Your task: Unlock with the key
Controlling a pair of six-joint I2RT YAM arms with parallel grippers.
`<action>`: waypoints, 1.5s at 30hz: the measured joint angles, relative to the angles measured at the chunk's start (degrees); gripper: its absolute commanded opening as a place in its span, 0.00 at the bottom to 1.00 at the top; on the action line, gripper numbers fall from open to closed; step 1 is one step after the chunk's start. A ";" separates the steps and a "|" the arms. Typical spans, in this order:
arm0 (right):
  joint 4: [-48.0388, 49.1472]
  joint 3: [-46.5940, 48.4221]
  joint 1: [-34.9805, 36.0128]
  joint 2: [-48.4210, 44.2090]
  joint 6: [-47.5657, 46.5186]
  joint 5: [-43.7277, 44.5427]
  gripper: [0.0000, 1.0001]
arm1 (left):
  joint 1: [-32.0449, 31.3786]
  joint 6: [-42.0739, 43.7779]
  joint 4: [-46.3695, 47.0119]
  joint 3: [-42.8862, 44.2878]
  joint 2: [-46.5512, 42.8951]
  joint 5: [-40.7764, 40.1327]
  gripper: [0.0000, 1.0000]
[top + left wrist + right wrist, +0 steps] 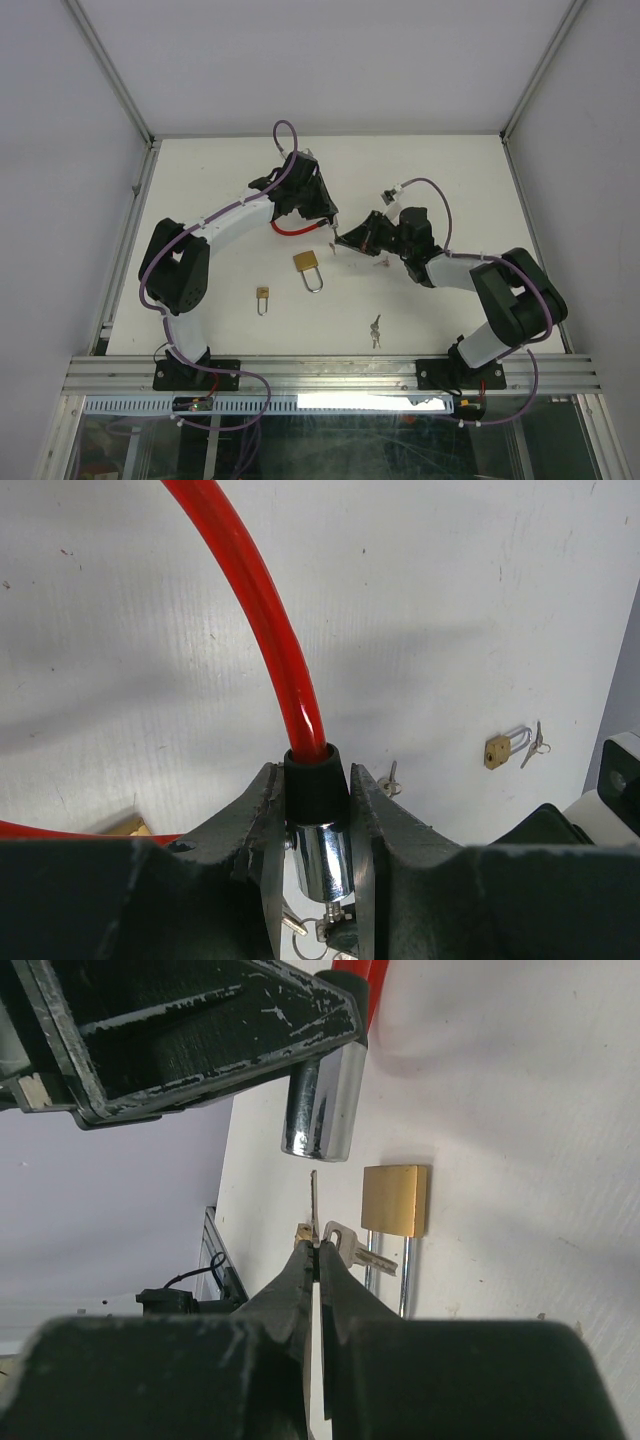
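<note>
Top view: white matte table (200,180), grey walls, alu rails at the edges. My left gripper (322,218) is clamped on the red cable lock (292,230). My right gripper (345,240) is just beside it.

Left wrist: glossy red cable runs into a black collar over the chrome cyl (325,855), pinched between my fingers.

Right wrist: jaws together on a thin flat key (313,1200), tip just short of the cyl's end. A square brass padlock (395,1200) lies near.
</note>
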 measured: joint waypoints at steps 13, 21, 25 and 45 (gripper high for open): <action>-0.04 0.00 0.00 -0.28 0.00 0.48 0.00 | 0.00 0.00 0.04 -0.13 -0.02 0.04 0.00; -1.29 0.00 0.00 -0.28 -0.07 1.01 0.00 | 0.00 -0.02 0.04 -0.20 -0.28 0.04 0.00; -1.90 0.00 0.00 -0.28 -0.11 1.05 0.00 | 0.00 -0.02 0.02 -0.20 -0.35 0.04 0.00; -1.88 0.11 0.00 -0.28 -0.04 1.01 0.00 | 0.00 0.00 0.04 -0.28 -0.35 0.33 0.00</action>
